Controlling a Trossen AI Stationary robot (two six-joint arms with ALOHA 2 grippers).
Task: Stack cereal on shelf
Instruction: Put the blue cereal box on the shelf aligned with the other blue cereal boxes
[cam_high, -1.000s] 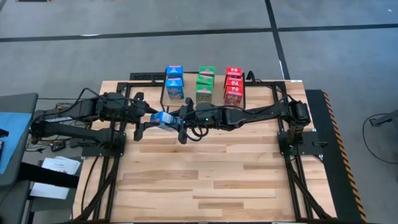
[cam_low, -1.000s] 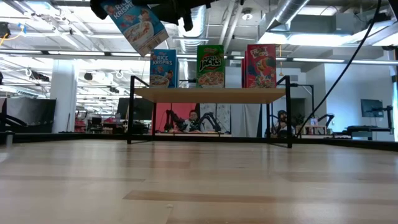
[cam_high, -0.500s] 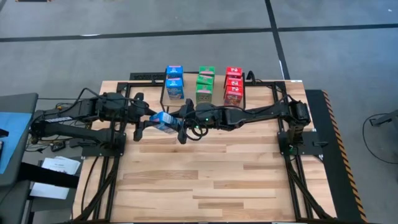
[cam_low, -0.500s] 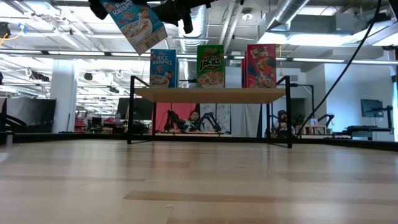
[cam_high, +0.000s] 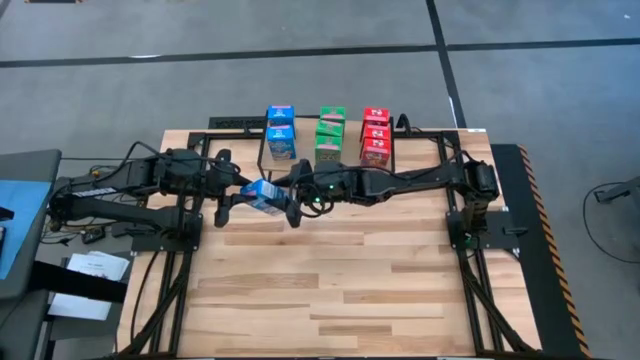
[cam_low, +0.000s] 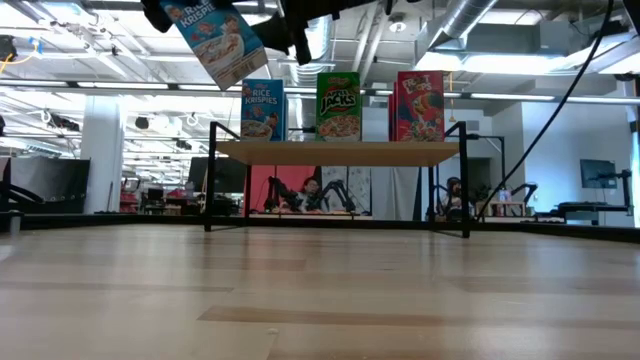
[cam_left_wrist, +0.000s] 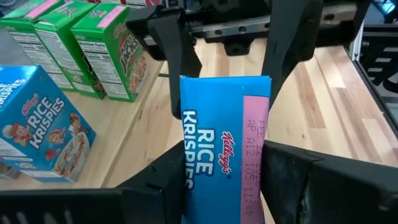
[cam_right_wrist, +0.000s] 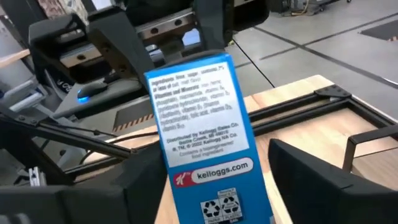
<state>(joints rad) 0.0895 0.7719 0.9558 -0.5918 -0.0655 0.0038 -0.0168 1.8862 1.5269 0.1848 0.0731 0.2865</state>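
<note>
Left gripper (cam_left_wrist: 224, 180) clamps the tilted Rice Krispies box (cam_left_wrist: 225, 149), its lower end cut off; right gripper (cam_right_wrist: 205, 180) straddles it, fingers spread.

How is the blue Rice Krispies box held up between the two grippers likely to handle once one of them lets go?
The blue Rice Krispies box looks like thin cardboard: probably light and fairly stiff, though a hard squeeze could dent it. It hangs tilted in the left gripper, so it may pivot between the fingers. Tall and narrow, it might tip on the shelf unless set down squarely.
</note>
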